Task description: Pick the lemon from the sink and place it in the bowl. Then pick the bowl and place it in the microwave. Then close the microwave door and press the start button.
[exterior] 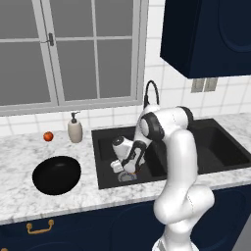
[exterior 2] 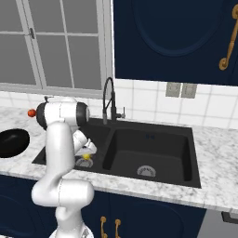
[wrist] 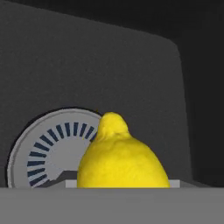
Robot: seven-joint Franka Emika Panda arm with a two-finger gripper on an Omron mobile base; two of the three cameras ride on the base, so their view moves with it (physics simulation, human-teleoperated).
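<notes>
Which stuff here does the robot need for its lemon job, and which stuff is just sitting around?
Needed for the job:
- lemon, held in the gripper down in the sink's left basin beside the drain
- sink
- bowl, on the counter left of the sink
- gripper, reaching down into the basin

Just sitting around:
- red-orange fruit
- soap dispenser
- faucet

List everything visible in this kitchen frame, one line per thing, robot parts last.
lemon: one, bright yellow, held in the gripper just above the left basin floor beside the silver drain
sink: one, black, double basin, set in the counter
faucet: one, black, behind the sink
bowl: one, glossy black, on the marble counter left of the sink
small fruit: one, red-orange, on the counter by the window
soap dispenser: one, beige, beside that fruit
arm: one, white, bent down into the left basin
gripper: one, low, holding the lemon
</notes>
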